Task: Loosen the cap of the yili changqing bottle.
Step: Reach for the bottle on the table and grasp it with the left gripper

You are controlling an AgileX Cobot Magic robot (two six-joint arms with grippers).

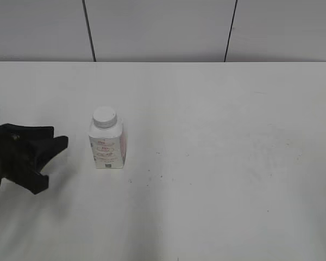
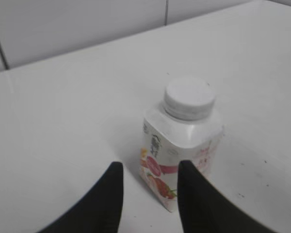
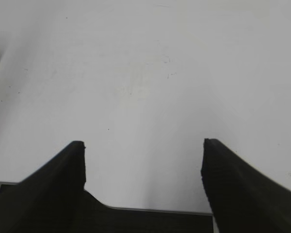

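The yili changqing bottle [image 1: 107, 145] stands upright on the white table, left of centre, with its white cap [image 1: 104, 116] screwed on top. In the left wrist view the bottle [image 2: 184, 155] and cap [image 2: 189, 97] sit just ahead of the fingers, slightly to the right. My left gripper [image 1: 53, 156] is open and empty, a short way left of the bottle; its black fingers [image 2: 148, 170] do not touch it. My right gripper [image 3: 143, 144] is open and empty over bare table; it is out of the exterior view.
The white table [image 1: 217, 163] is backed by a pale panelled wall [image 1: 163, 27]. In the right wrist view the table's near edge [image 3: 150, 209] runs just under the fingers.
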